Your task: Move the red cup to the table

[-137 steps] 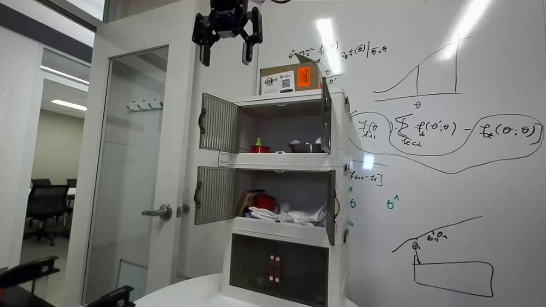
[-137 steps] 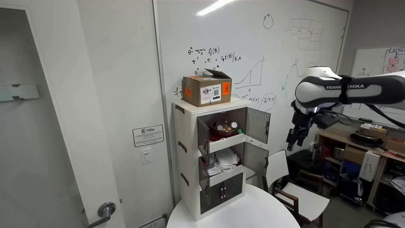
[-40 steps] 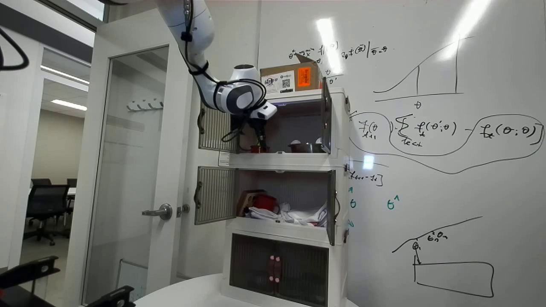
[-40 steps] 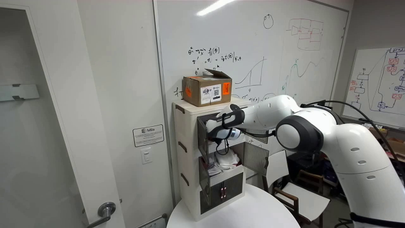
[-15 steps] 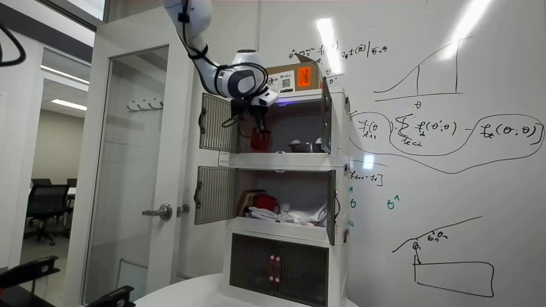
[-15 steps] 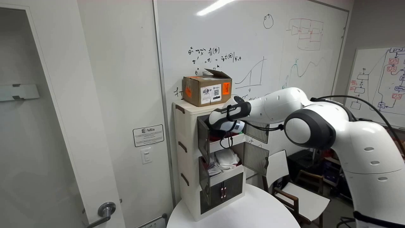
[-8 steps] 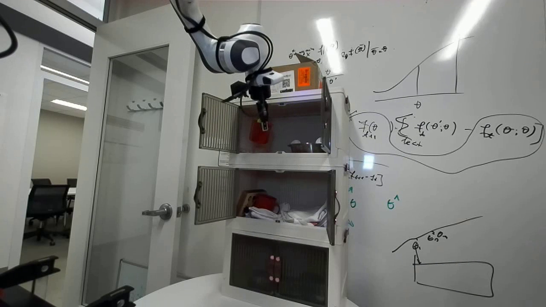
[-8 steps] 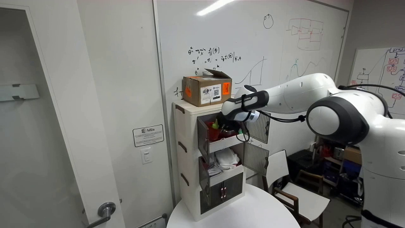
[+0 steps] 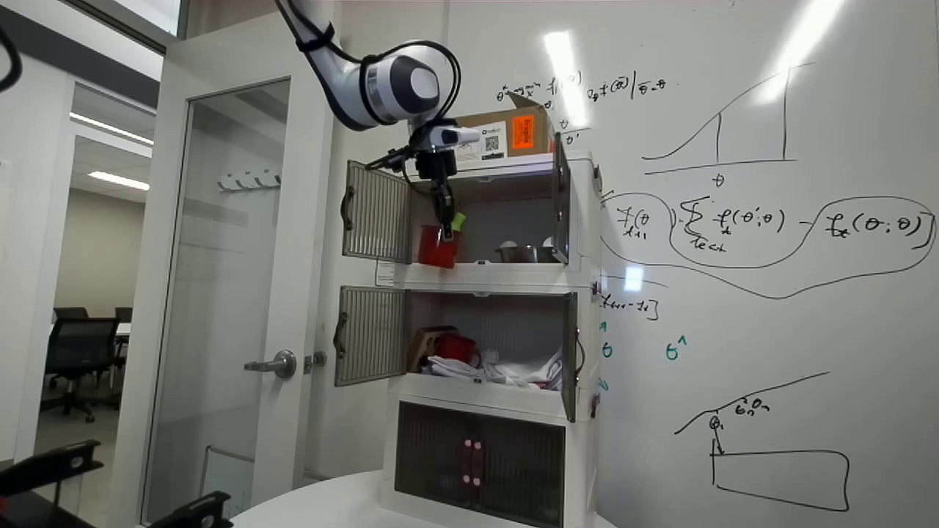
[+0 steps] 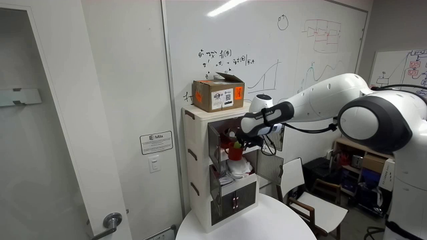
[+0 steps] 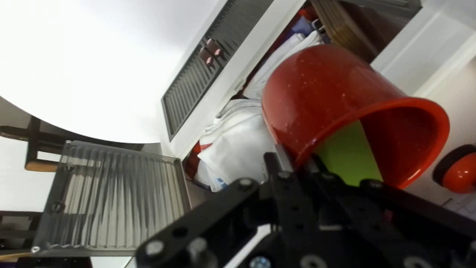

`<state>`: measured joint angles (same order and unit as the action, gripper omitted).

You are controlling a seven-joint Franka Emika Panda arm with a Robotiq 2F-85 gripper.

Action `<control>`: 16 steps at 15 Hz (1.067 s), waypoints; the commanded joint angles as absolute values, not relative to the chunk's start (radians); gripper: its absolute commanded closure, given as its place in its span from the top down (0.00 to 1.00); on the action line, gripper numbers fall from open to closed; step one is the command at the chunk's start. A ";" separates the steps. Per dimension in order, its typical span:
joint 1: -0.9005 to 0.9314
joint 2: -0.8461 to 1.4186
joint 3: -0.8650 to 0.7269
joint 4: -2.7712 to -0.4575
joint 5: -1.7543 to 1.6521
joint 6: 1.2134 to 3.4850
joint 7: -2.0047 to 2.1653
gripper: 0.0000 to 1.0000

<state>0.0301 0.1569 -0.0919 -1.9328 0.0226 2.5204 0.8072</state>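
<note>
The red cup [image 9: 438, 249] hangs just in front of the upper compartment's front edge, slightly tilted, with a green item standing inside it. In the wrist view the same red cup [image 11: 323, 89] fills the middle right, its mouth facing the lower right. My gripper [image 11: 297, 162] is shut on its rim, one finger inside the wall and one outside. From above, the gripper [image 9: 447, 231] reaches down to the cup in an exterior view. The white round table [image 10: 267, 221] lies well below, under the cabinet; its top [image 11: 93, 74] also shows in the wrist view.
The white cabinet [image 10: 198, 166] stands on the table. Its upper and middle doors [image 9: 378, 213] are swung outward on both sides. A metal bowl [image 9: 527, 254] sits in the upper compartment, white cloths [image 9: 513, 369] below. A cardboard box [image 10: 217, 96] is on top; a chair [image 10: 320, 210] stands beside the table.
From the upper shelf, where my gripper took hold of it, the red cup has been lifted and drawn out past the cabinet's front edge. The arm has pulled back with it.
</note>
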 commanded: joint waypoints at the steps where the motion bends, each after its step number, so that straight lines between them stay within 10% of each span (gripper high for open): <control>1: 0.051 0.141 -0.125 -2.067 -0.151 2.647 0.997 0.02; 16: 0.074 0.262 -0.181 -2.134 -0.286 2.804 1.239 0.02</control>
